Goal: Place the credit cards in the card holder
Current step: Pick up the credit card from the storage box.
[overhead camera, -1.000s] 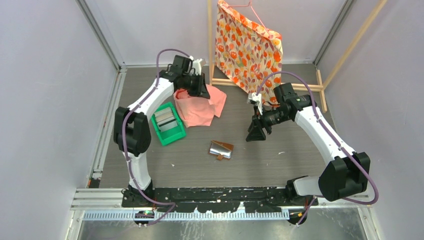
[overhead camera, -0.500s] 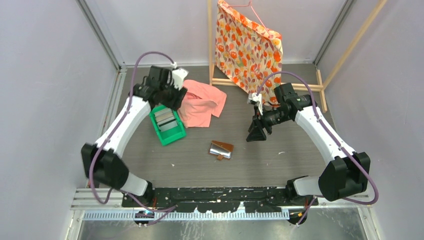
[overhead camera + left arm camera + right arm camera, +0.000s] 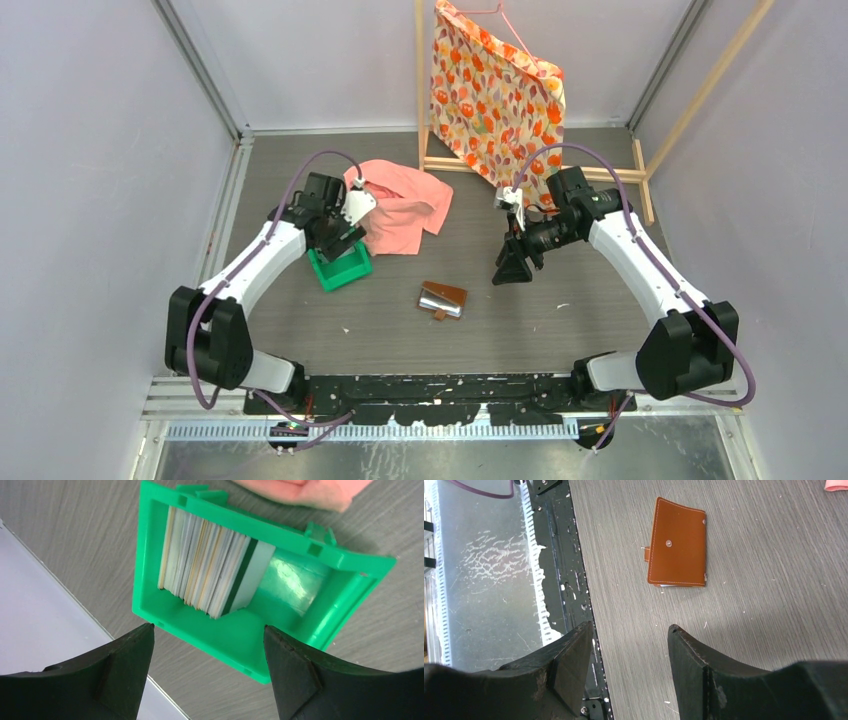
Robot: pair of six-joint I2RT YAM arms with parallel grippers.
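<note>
There's the left gripper [image 3: 208, 626] pointing down left of centre, jaws spread wide; the right gripper [image 3: 630, 625] hovers right of centre, jaws parted.

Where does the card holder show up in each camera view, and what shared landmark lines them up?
Top external: card holder just below the picture's centre.
Left wrist: not in it; the green tray fills it.
Right wrist: upper middle, snap side up.
Landmark: pink cloth, above centre from the top camera, at the left wrist's top edge, in the right wrist's top right corner.
</note>
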